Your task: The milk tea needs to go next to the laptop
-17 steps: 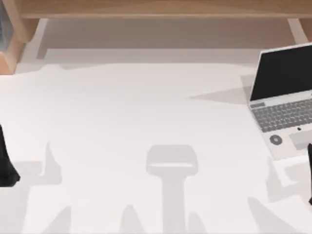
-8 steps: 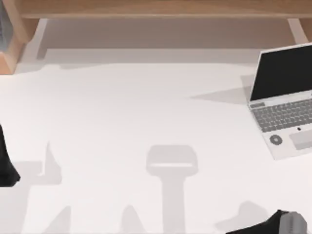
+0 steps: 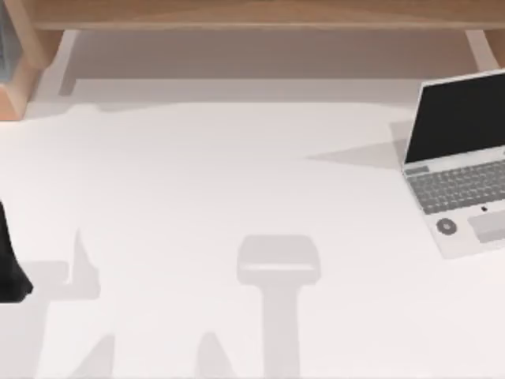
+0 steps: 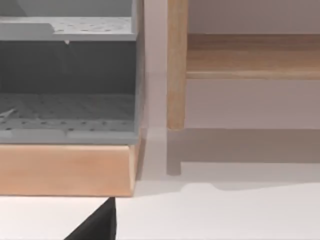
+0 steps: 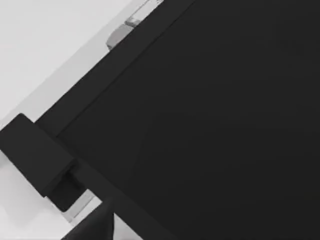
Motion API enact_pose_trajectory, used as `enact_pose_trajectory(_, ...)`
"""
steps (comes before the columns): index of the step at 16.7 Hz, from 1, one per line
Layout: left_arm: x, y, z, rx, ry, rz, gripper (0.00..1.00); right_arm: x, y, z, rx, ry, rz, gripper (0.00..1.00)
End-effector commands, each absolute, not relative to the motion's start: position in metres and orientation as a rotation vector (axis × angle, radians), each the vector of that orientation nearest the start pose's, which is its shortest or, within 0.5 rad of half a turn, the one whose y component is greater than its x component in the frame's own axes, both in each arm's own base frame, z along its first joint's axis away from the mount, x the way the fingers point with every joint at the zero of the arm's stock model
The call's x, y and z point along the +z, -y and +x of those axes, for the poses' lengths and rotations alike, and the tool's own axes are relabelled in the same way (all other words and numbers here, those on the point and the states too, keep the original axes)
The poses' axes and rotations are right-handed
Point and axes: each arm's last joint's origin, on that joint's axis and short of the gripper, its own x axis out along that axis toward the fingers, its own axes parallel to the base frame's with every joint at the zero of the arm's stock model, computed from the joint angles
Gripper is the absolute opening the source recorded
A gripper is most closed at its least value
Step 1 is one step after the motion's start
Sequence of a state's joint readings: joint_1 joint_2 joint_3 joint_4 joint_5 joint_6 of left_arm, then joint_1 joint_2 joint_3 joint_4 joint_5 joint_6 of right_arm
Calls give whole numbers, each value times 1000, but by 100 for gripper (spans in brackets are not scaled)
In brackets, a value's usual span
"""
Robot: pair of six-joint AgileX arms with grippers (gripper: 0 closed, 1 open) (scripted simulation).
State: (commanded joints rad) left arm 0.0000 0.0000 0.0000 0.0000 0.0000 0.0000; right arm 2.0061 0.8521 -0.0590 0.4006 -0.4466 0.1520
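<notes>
The laptop (image 3: 461, 170) stands open at the table's right side, with its black screen towards the back and its grey keyboard towards the front. The milk tea is out of view. My left arm (image 3: 9, 264) is parked at the table's left edge. A black tip of my left gripper (image 4: 97, 225) shows in the left wrist view, low over the white table. A black tip of my right gripper (image 5: 92, 225) shows in the right wrist view, close before a large flat black surface (image 5: 215, 125).
A wooden shelf unit (image 3: 252, 14) runs along the back of the table. At the back left, a wooden base (image 4: 65, 170) carries a grey perforated rack (image 4: 67, 75), beside a wooden post (image 4: 176, 65). White tabletop (image 3: 237, 181) stretches between the left arm and the laptop.
My right arm went from the right edge beside the laptop to the bottom right corner, then out of the top view. The left arm and the laptop have not moved.
</notes>
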Motion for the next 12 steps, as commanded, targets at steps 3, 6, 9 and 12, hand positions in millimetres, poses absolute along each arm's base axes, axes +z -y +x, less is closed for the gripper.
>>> enact_pose_trajectory(3,160,1,106,0,0,0,100,93,-86,-113,2774,-639,-586,100)
enact_pose_trajectory(6,160,1,106,0,0,0,100,93,-39,-147,3221,-581,-781,100)
enact_pose_trajectory(9,160,1,106,0,0,0,100,93,19,-163,3662,-467,-966,100)
enact_pose_trajectory(12,160,1,106,0,0,0,100,93,80,-156,4090,-299,-1133,100)
